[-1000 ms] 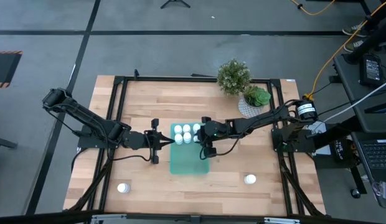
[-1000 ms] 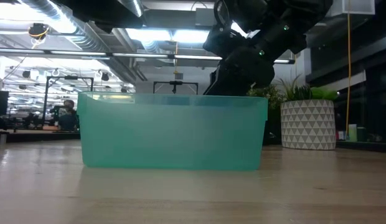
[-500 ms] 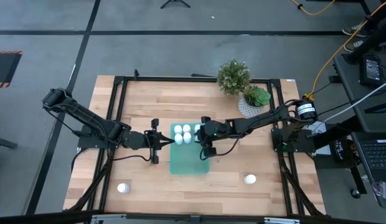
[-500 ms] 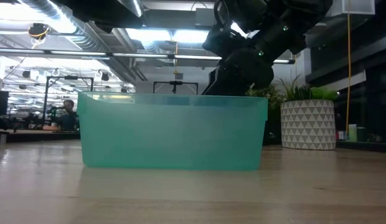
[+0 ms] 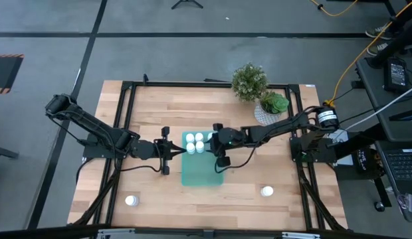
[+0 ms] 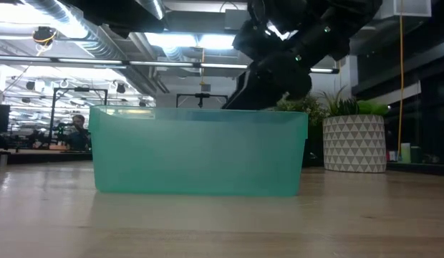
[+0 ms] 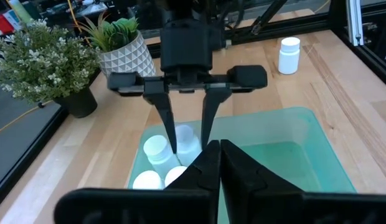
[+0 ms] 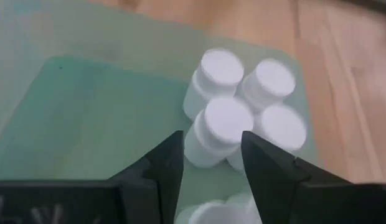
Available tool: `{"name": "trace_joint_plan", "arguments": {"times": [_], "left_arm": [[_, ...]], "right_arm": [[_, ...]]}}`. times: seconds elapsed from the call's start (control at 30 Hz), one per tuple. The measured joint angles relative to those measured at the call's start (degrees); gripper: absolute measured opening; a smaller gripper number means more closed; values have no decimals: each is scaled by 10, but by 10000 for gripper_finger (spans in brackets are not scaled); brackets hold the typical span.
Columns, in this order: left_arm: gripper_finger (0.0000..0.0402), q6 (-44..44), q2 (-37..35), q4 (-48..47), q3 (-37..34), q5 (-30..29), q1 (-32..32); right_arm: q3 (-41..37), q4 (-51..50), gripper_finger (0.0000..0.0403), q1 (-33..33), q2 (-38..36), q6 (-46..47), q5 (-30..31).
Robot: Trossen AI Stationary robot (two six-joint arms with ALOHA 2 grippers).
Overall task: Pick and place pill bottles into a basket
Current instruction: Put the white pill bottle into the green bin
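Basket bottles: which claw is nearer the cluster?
Right. The right claw hangs open over the bottles at the far end of the basket; the left claw, shut, sits at the basket's left rim, beside them.

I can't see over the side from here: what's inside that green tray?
White pill bottles stand clustered at one end of the basket; the rest looks bare. The right hand above covers part of the cluster, so no exact count.

The right gripper (image 5: 213, 145) hangs over the basket (image 5: 201, 171), right above the white pill bottles (image 5: 196, 142) clustered at its far end. The left gripper (image 5: 181, 152) sits at the basket's opposite edge, facing it. Two more bottles (image 5: 131, 200) stand well in front of both grippers, near the table's front edge.
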Motion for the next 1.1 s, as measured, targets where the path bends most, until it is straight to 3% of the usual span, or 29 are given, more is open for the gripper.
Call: {"name": "trace_joint_plan", "arguments": {"times": [0.23, 0.37, 0.5, 0.63, 0.73, 0.93, 1.1], "left_arm": [[9, 0, 0, 1, -6, 0, 0], [4, 9, 0, 0, -14, -11, 0], [2, 9, 0, 2, -15, -12, 0], [7, -5, 0, 2, -15, -11, 0], [7, -14, 0, 2, -15, -7, 0], [2, -15, 1, 2, -15, -6, 0], [3, -15, 1, 0, -15, -6, 0]], "right_arm": [[6, -32, 163, 1, -51, -26, 0], [6, -99, 157, 8, -104, -8, 0], [6, -163, 123, 22, -158, 21, 0], [2, -220, 59, 47, -198, 56, 0], [-29, -205, 11, 74, -222, 66, 7], [-113, -141, 8, 127, -264, 139, 81], [-152, -113, 6, 169, -280, 217, 107]]}}
